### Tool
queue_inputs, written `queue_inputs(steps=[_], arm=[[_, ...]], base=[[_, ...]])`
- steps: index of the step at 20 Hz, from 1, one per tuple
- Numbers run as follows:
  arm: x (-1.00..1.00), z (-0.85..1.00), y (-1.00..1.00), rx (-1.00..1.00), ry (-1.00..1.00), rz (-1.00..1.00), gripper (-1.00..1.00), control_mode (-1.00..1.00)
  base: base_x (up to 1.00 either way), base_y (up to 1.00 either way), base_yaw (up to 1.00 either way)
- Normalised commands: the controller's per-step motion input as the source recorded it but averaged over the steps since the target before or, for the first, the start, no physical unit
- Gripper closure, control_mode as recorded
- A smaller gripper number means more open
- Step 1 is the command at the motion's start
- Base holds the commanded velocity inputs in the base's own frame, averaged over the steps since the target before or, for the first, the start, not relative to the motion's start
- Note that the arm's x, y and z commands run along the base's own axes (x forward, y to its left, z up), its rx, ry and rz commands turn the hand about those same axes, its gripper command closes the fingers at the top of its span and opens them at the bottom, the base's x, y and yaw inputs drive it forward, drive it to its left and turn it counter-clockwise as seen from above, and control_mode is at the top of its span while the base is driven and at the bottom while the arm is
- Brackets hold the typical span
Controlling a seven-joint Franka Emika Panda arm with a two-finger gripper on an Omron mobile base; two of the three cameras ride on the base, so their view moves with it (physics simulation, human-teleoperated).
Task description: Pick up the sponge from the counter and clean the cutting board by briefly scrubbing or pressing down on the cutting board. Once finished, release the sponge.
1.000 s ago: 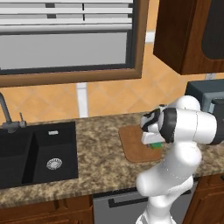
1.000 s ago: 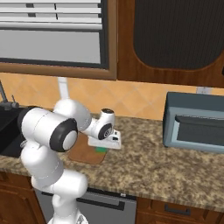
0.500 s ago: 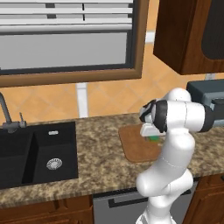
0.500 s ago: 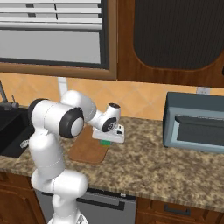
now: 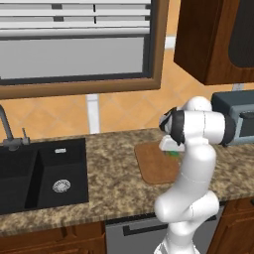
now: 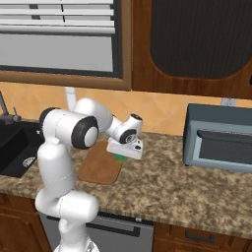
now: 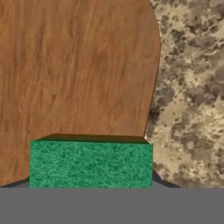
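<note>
The sponge (image 7: 91,164), bright green, sits right at the gripper (image 6: 121,156), pinched between its jaws and hanging low over the cutting board (image 7: 74,78). In the right base view a sliver of green peeks out under the white hand, above the board's far right corner. The board lies flat on the counter (image 5: 111,181), with the black sink (image 5: 42,173) well off to its left and a grey microwave (image 6: 219,138) to the right.

counter (image 5: 114,173) | on it: cutting board (image 5: 156,163), grey microwave (image 6: 219,138)
</note>
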Motion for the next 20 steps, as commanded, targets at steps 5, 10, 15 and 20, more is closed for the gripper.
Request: queue_inputs(steps=[5,10,15,20], arm=[[0.40,-0.09,0.17,0.00,-0.01,0.00,1.00,-1.00],[-0.01,-0.97,0.38,0.00,-0.20,0.00,1.00,-1.00],[0.08,-0.04,0.30,0.00,-0.07,0.00,1.00,-1.00],[0.20,0.07,0.33,0.00,0.00,0.00,1.00,-1.00]], base=[[0.00,0.00,0.00],[0.00,0.00,0.00],[0.00,0.00,0.00],[0.00,0.00,0.00]])
